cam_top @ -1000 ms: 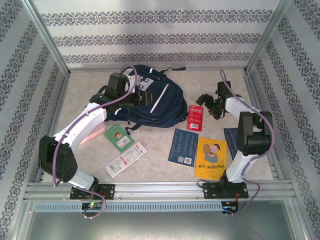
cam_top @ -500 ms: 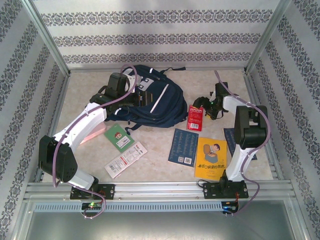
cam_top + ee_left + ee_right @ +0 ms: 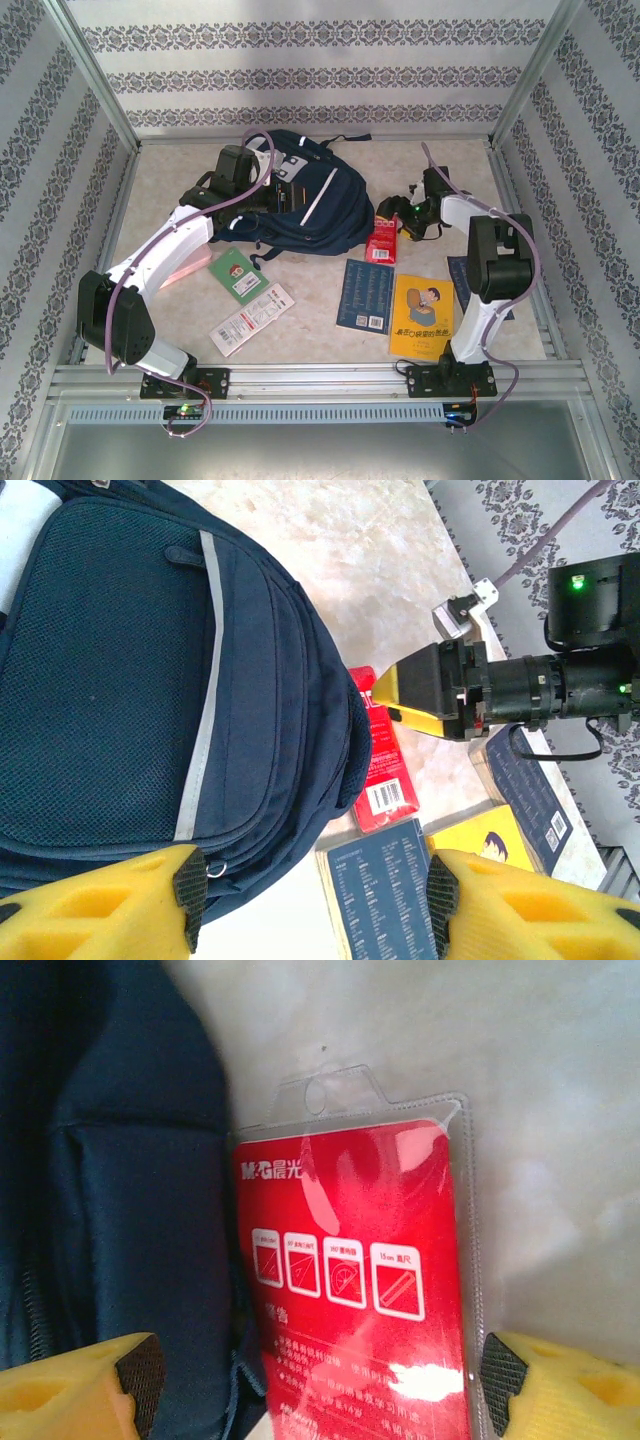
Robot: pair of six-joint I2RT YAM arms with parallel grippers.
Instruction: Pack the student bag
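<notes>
The student bag [image 3: 315, 205], navy with white stripes, lies at the back centre of the table. My left gripper [image 3: 280, 195] hovers over it, open [image 3: 315, 895], with the bag [image 3: 120, 680] and a blue book beneath and nothing between its pads. A red stationery packet [image 3: 381, 240] in clear plastic lies against the bag's right side. My right gripper [image 3: 392, 215] is low over it. In the right wrist view this gripper [image 3: 318, 1385] straddles the packet [image 3: 360, 1290]: the right pad is at the plastic edge, while the left pad stands apart over the bag [image 3: 120, 1210]. It is open.
A blue book [image 3: 366, 293] and a yellow book [image 3: 421, 315] lie near the front right. A dark book [image 3: 462, 275] is partly under the right arm. A green book [image 3: 236, 275], a white-red packet [image 3: 251, 318] and a pink item [image 3: 185, 270] lie front left. Frame walls surround the table.
My right gripper has moved left toward the bag, and the red packet has slid left against it. Its jaws have narrowed a little. The left arm has stayed still.
</notes>
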